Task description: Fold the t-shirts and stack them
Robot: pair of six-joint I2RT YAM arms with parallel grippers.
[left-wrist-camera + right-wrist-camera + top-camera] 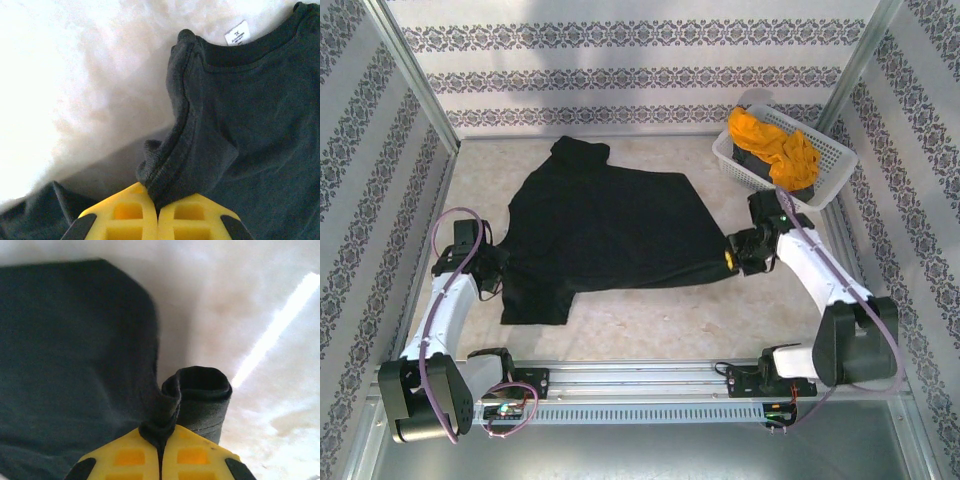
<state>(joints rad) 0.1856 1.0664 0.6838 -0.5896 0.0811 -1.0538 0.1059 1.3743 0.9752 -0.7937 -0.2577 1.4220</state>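
A large black t-shirt lies spread across the middle of the table. My left gripper is shut on its left edge; the left wrist view has the yellow fingers pinching a bunched fold of the black t-shirt near the collar and its white tag. My right gripper is shut on the shirt's right corner; the right wrist view has a curled hem of the black t-shirt caught between the yellow fingers. An orange-yellow t-shirt lies heaped in the basket over a dark grey one.
The white lattice basket stands at the back right corner. Patterned walls close in the table on three sides. A metal rail runs along the near edge between the arm bases.
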